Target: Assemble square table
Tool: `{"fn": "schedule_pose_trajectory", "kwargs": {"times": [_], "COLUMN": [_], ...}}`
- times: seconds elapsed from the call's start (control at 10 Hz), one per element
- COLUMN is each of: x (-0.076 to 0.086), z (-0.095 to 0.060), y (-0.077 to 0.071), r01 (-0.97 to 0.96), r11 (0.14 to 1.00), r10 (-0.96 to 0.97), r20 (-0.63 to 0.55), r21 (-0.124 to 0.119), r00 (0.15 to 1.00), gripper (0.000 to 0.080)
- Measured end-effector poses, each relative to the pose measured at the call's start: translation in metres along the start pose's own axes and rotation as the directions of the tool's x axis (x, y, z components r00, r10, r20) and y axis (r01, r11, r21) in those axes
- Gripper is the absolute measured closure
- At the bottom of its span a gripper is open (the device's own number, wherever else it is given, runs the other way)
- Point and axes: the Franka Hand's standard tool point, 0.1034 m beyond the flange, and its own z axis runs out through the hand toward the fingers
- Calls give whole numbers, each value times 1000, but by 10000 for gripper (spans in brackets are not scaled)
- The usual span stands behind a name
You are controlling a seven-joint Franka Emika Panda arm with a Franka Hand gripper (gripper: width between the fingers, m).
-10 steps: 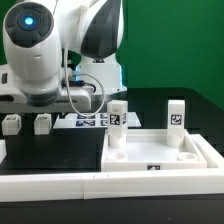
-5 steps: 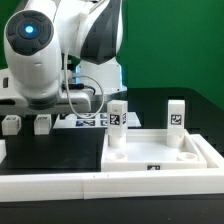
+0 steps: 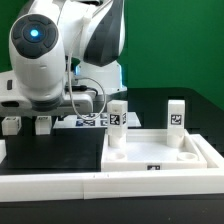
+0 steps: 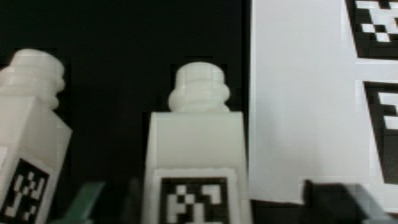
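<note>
The square table's white slab (image 3: 150,158) lies on the black worktop at the exterior view's right. Two tagged leg posts (image 3: 117,118) (image 3: 176,114) stand upright in its far corner sockets. Two more leg posts (image 3: 42,124) (image 3: 10,125) lie on the worktop at the left, under the arm's wrist (image 3: 45,85). In the wrist view my gripper (image 4: 214,205) is open around one lying leg post (image 4: 196,135). A finger (image 4: 103,203) stands on each side of the post with a gap to it. The other loose leg post (image 4: 32,120) lies beside it, outside the jaws.
The marker board (image 3: 88,121) (image 4: 329,90) lies flat just beyond the loose posts, close to the gripper's other finger (image 4: 347,203). A white rail (image 3: 110,182) runs along the front of the worktop. Green wall behind.
The arm has sunk lower and shifted slightly toward the exterior view's right, over the lying leg posts. The slab and its two upright posts have not moved.
</note>
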Motion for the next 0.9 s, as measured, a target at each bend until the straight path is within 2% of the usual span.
{"fn": "schedule_pose_trajectory", "kwargs": {"times": [0.1, 0.7, 0.9], "x": [0, -1, -11], "z": [0, -2, -26], "y": [0, -1, -10], "r01": [0, 1, 14], "r11": [1000, 1000, 1000], "r10": [0, -1, -15], "r20": [0, 5, 21], "r21": [0, 2, 15], "r00": [1000, 1000, 1000], "gripper": [507, 514, 512]}}
